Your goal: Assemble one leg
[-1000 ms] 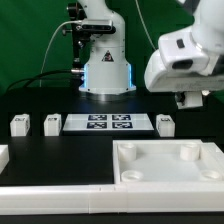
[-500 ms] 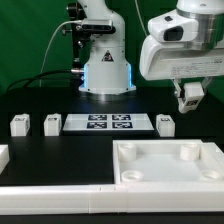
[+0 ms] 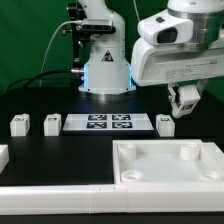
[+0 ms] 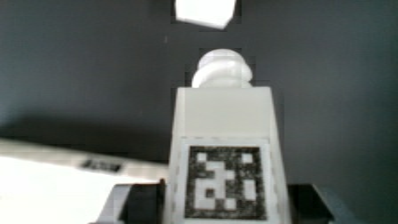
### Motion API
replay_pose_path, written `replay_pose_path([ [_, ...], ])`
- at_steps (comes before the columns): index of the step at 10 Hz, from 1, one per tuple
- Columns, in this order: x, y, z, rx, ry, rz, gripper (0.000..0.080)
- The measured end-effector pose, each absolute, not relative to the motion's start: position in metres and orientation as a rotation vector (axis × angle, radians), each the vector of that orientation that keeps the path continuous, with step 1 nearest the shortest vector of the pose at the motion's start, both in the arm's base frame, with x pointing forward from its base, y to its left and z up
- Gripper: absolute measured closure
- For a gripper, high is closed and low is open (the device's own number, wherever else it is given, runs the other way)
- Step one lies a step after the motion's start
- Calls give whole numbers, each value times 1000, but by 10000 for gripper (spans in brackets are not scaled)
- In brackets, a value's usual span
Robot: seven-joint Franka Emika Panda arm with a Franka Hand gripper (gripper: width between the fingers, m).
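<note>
My gripper (image 3: pixel 184 101) hangs above the table at the exterior view's right and is shut on a leg (image 3: pixel 185 97), a small white block held off the table. In the wrist view the leg (image 4: pixel 224 130) stands between my two dark fingers (image 4: pixel 135 200); its tagged face is toward the camera and its rounded end points away. Three more legs stand on the black table: two at the exterior view's left (image 3: pixel 19 124) (image 3: pixel 52 123) and one (image 3: pixel 166 123) below my gripper. One of them shows in the wrist view (image 4: pixel 205 11).
The marker board (image 3: pixel 108 123) lies mid-table between the legs. The large white panel with round corner sockets (image 3: pixel 170 160) fills the front right. A white part's edge (image 3: pixel 3 155) shows at the front left. The robot base (image 3: pixel 105 70) stands behind.
My arm has swung toward the exterior view's left, bringing the gripper and the held leg further into view above the right-hand leg.
</note>
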State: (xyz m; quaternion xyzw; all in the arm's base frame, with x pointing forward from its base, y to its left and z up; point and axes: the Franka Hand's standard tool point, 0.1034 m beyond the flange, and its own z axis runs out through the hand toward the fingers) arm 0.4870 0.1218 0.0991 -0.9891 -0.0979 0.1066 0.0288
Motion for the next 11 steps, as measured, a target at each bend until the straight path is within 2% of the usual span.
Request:
replay_pose_path([
  [4,487,122,95,-3058,-298,227,506],
  [5,500,122,96,-3058,-289,-25,506],
  [6,493,114,94,-3057,-343,-31,506],
  [11,559,108,127,-3038,-400,-40,506],
])
